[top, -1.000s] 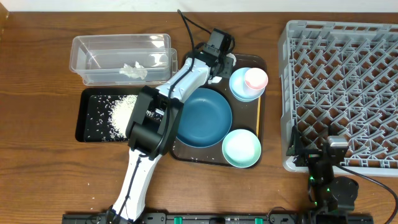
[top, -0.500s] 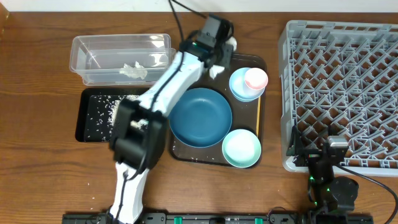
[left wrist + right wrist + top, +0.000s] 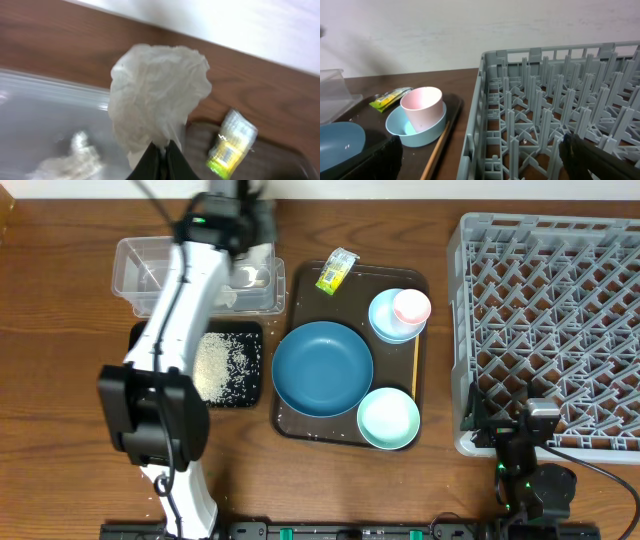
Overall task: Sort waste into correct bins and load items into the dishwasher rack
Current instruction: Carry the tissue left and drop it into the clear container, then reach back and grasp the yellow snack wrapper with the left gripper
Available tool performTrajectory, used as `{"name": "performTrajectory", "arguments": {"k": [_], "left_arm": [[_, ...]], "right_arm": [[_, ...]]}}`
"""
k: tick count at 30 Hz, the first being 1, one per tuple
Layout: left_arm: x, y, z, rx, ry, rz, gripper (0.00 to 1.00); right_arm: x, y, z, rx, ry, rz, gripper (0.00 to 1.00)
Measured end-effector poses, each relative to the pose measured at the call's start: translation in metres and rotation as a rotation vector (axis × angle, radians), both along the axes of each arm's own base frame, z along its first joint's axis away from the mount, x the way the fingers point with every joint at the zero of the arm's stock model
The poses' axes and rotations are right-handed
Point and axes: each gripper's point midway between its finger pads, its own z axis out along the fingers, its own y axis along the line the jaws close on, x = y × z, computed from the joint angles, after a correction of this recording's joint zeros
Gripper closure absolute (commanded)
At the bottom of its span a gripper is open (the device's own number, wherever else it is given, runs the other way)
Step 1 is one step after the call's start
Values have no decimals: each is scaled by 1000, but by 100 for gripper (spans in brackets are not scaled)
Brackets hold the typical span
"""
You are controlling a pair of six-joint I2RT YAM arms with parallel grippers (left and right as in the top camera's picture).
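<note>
My left gripper point(image 3: 162, 156) is shut on a crumpled white paper point(image 3: 157, 95) and holds it above the right end of the clear tub point(image 3: 150, 270). Another white crumple point(image 3: 70, 155) lies in the tub. The yellow-green printed wrapper point(image 3: 336, 270) lies on the brown tray's back edge and also shows in the left wrist view point(image 3: 231, 145). Rice point(image 3: 222, 365) lies in the black tray point(image 3: 252, 395). The dark-blue plate point(image 3: 322, 368), a mint bowl point(image 3: 389, 418), a blue bowl point(image 3: 383, 322) holding the pink cup point(image 3: 411, 307), and the wooden stick point(image 3: 415, 365) sit on the brown tray. My right gripper point(image 3: 480, 160) is open and empty at the front left corner of the grey rack point(image 3: 550, 320).
The brown serving tray point(image 3: 300, 425) stands between the bins and the rack. My left arm point(image 3: 180, 310) stretches over the black tray and the tub. In the right wrist view the cup point(image 3: 421, 107), stick point(image 3: 436, 150) and rack wall point(image 3: 475, 130) lie close ahead.
My left arm has swung left from the brown tray's back edge to above the clear tub, carrying the white paper. The yellow-green wrapper has come into view on the tray. The right arm has not moved.
</note>
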Motion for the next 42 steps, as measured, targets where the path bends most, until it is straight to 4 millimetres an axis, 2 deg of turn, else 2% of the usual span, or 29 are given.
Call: {"name": "performTrajectory", "arguments": {"k": [2, 5, 6, 7, 8, 9, 15, 20, 22, 25, 30, 33, 37, 40, 42], "left_arm": [[-4, 25, -6, -33, 35, 99, 94], [-11, 46, -16, -81, 87, 210, 92], [-13, 51, -20, -95, 103, 241, 88], [-14, 54, -24, -110, 116, 270, 76], [-14, 56, -26, -123, 124, 291, 63], [-15, 57, -30, -134, 136, 310, 53], [-15, 57, -37, -168, 152, 357, 44], [-13, 47, -36, -225, 155, 329, 44], [-6, 33, -30, -264, 129, 248, 44], [3, 0, -17, -298, 78, 44, 43], [-13, -87, -11, -215, 38, -338, 37], [-22, -130, -14, -89, 3, -464, 36], [-22, -171, -33, 92, -41, -528, 36], [-18, -183, -60, 170, -31, -548, 36], [-15, -183, -81, 208, -9, -553, 36]], "right_arm": [[0, 0, 0, 0, 0, 0, 1], [0, 0, 0, 0, 0, 0, 1], [0, 0, 0, 0, 0, 0, 1], [0, 0, 0, 0, 0, 0, 1], [0, 0, 0, 0, 0, 0, 1], [0, 0, 0, 0, 0, 0, 1], [0, 0, 0, 0, 0, 0, 1], [0, 0, 0, 0, 0, 0, 1], [0, 0, 0, 0, 0, 0, 1], [0, 0, 0, 0, 0, 0, 1], [0, 0, 0, 0, 0, 0, 1], [0, 0, 0, 0, 0, 0, 1], [0, 0, 0, 0, 0, 0, 1], [0, 0, 0, 0, 0, 0, 1], [0, 0, 0, 0, 0, 0, 1]]}}
